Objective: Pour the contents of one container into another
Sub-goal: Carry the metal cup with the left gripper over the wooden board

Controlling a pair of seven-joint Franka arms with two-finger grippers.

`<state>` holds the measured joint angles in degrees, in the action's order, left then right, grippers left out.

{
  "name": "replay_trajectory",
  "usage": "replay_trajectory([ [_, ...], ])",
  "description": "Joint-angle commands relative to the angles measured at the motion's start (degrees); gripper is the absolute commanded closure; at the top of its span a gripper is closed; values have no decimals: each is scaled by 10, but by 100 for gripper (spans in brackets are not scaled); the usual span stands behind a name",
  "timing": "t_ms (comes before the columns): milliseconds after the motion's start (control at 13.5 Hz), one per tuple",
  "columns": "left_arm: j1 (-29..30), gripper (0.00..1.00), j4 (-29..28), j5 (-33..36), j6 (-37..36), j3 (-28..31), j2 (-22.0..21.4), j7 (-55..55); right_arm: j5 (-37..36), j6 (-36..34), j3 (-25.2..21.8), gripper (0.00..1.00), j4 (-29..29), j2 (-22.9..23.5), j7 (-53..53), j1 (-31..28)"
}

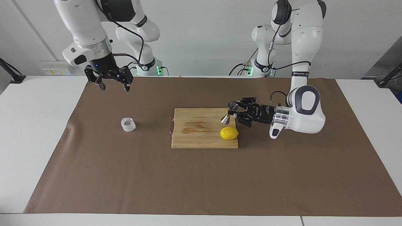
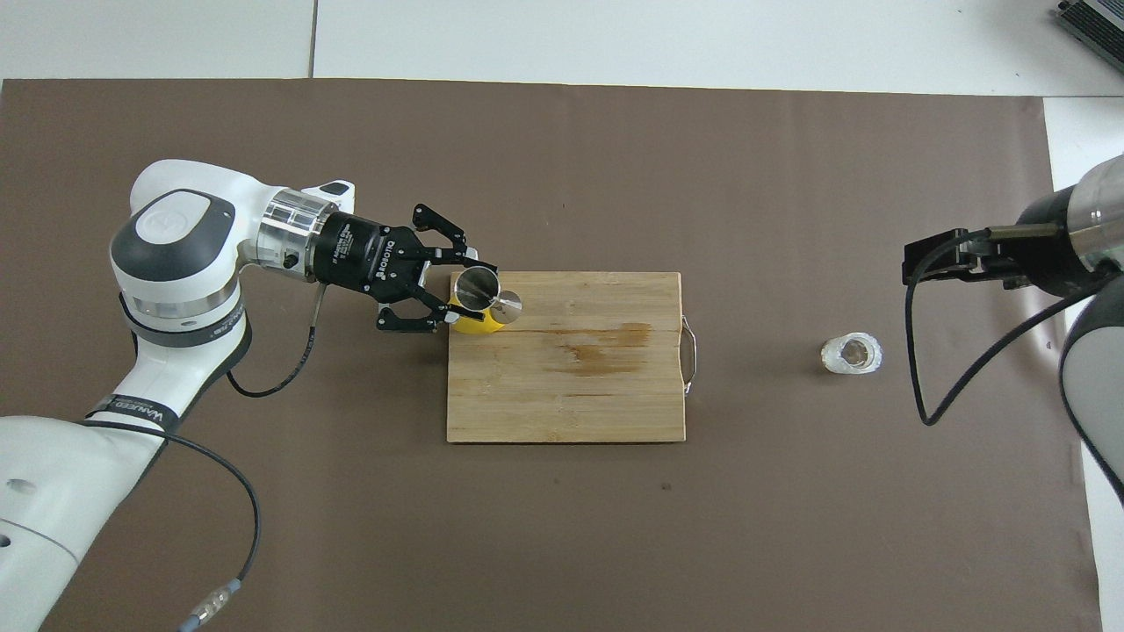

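Facing view: left gripper clamps the tilted steel jigger over the cutting board — above the lemon. Right gripper, open, waits; glass cup sits beside the board, toward the right arm's end.

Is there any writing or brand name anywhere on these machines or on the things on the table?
"ROBOTIQ": white letters on the black body of the left gripper, overhead view.
White lettering on the left arm's black band: too blurred to read.
Jigger, lemon, cutting board, glass cup: no text.
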<state>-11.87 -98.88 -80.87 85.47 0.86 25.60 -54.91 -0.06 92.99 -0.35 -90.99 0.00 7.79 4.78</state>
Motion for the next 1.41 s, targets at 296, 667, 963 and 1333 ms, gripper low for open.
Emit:
replay_trajectory([
  [296, -127, 100, -40, -82, 202, 8, -16, -12, 15, -11, 4, 0, 7, 3, -3, -6],
  [667, -169, 100, -44, -176, 281, -7, 11, -5, 15, -11, 3, 0, 7, 3, -3, -6],
  [963, -190, 100, -49, -190, 298, -6, 15, -2, 15, -11, 3, 0, 7, 3, -3, -6],
  [1333, -207, 100, -56, -182, 307, -5, 14, 11, 15, -11, 4, 0, 7, 3, -3, -6],
])
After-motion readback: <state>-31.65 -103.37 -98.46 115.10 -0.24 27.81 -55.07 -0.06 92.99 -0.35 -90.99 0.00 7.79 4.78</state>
